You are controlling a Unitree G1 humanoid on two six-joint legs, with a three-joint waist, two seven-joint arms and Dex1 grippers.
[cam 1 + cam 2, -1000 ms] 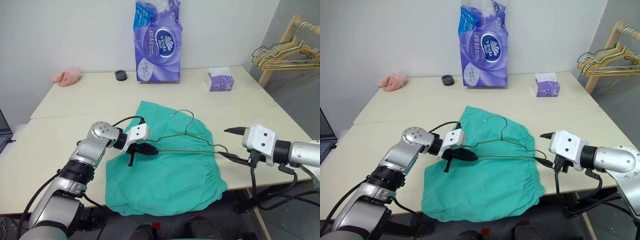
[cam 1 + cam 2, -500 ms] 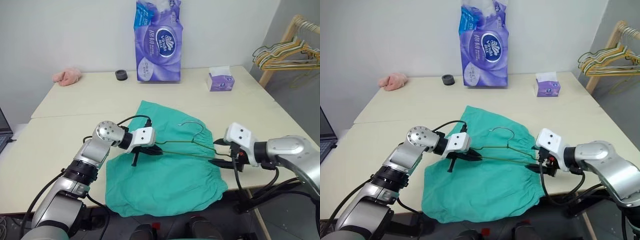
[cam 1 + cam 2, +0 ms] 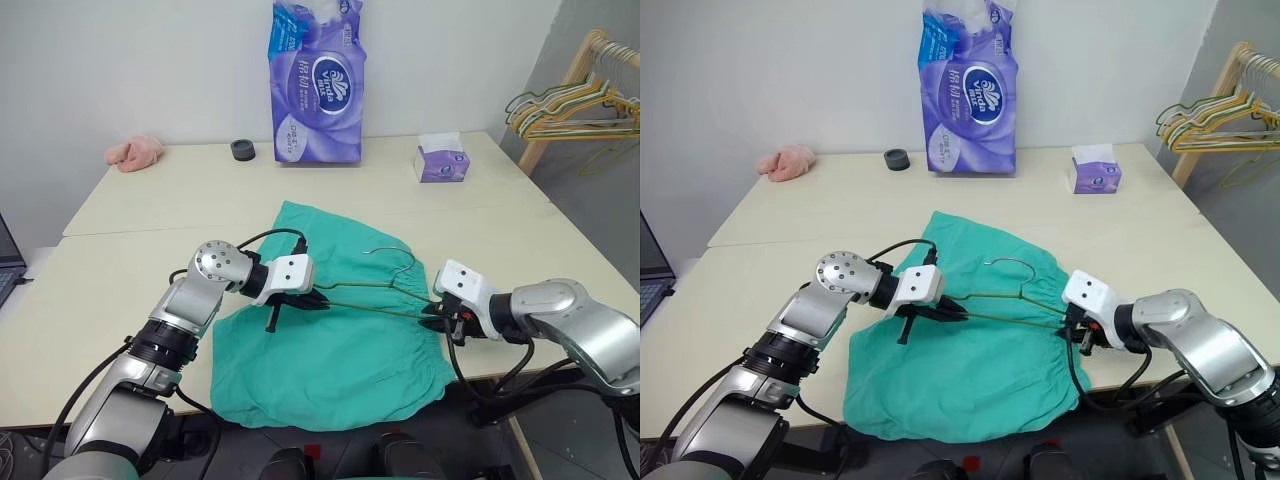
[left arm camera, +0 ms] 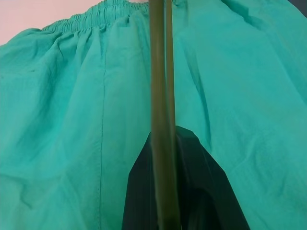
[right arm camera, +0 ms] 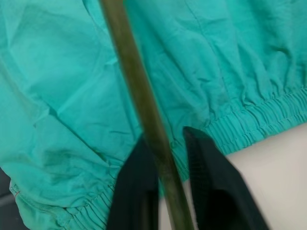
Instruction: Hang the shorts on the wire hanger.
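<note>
The teal-green shorts (image 3: pixel 340 350) lie flat on the near part of the table (image 3: pixel 150 210), with the gathered waistband toward the front right edge. The thin olive wire hanger (image 4: pixel 160 120) hovers just over them, its hook (image 3: pixel 391 249) pointing away from me. My left gripper (image 3: pixel 310 298) is shut on the hanger's left end. At the hanger's right corner, above the waistband, my right gripper (image 3: pixel 432 309) is closing on the wire (image 5: pixel 139 96), which runs between its two black fingers (image 5: pixel 211 182).
A tall purple tissue pack (image 3: pixel 315 85), a small tissue box (image 3: pixel 440 162), a black tape roll (image 3: pixel 241 150) and a pink cloth lump (image 3: pixel 134 152) sit along the far side. A wooden rack of hangers (image 3: pixel 580 95) stands beyond the right edge.
My right gripper dropped and moved left to the hanger's right corner, then began to close on the wire. The left gripper kept its hold and barely moved.
</note>
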